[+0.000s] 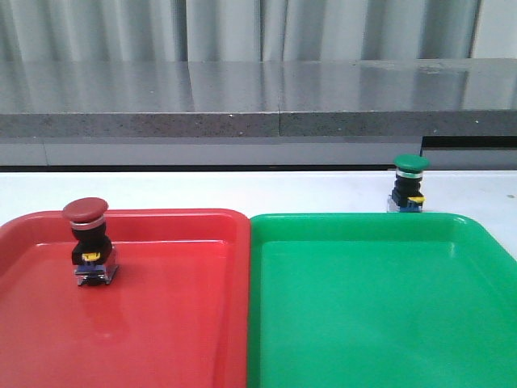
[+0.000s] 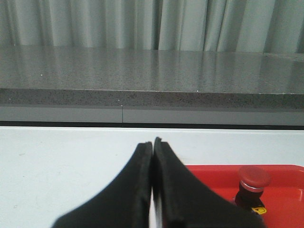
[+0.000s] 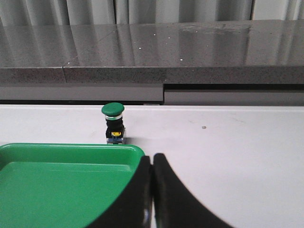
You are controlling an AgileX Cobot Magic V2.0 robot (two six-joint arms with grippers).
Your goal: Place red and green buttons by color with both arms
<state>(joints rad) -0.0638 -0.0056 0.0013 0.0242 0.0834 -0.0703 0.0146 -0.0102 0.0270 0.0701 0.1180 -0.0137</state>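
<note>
Item one: the red button (image 1: 87, 242). We find it standing upright inside the red tray (image 1: 178, 323), toward that tray's far left part, its dark-red cap on top, a silver collar beneath, then the black body with a yellow tab and a clear-blue base resting on the tray floor.

Item two: the green button (image 1: 409, 183). We record it upright on the white tabletop (image 1: 242, 190), just beyond the far rim of the green tray (image 1: 380, 307) near the tray's far right corner. It is outside the tray; we cannot tell whether its base touches the rim.

Item three: the two trays lie side by side on the tabletop, red to the left and green to the right, their inner edges meeting or nearly so.

Item four: the left pincer (image 2: 152, 142). In the left wrist view we see its black fingers pressed together, nothing between them, with the red button near on one side.

Item five: the right pincer (image 3: 152, 157). In the right wrist view its fingers are likewise pressed together and carry nothing; they sit over the corner of the green tray, with the green button apart and beyond.

Neither arm shows in the front view.
</note>
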